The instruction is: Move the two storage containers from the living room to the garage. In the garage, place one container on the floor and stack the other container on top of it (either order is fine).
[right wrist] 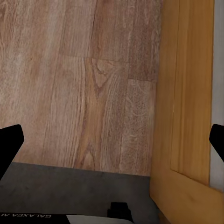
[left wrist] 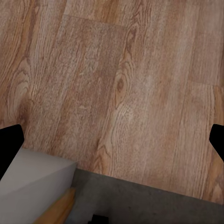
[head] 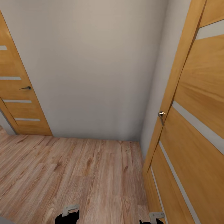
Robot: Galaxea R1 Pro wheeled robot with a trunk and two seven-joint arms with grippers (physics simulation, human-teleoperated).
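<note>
Wood-plank floor (head: 77,174) ran up to a blank grey wall (head: 93,68) between two wooden doors, one ajar at the right (head: 193,130). Both hands, left (left wrist: 112,144) and right (right wrist: 112,144), hung spread wide and empty. No container was in sight; the robot seemed in transit, and next needed to steer toward the bins.

Pretty soft, even light all round, no hard shadows or glare. The white wall (head: 93,62) fades greyer toward its right corner. Door (head: 199,124) edges lean outward, wide-angle style. Wood floor (left wrist: 116,84) grain looks slightly smeared up close.
</note>
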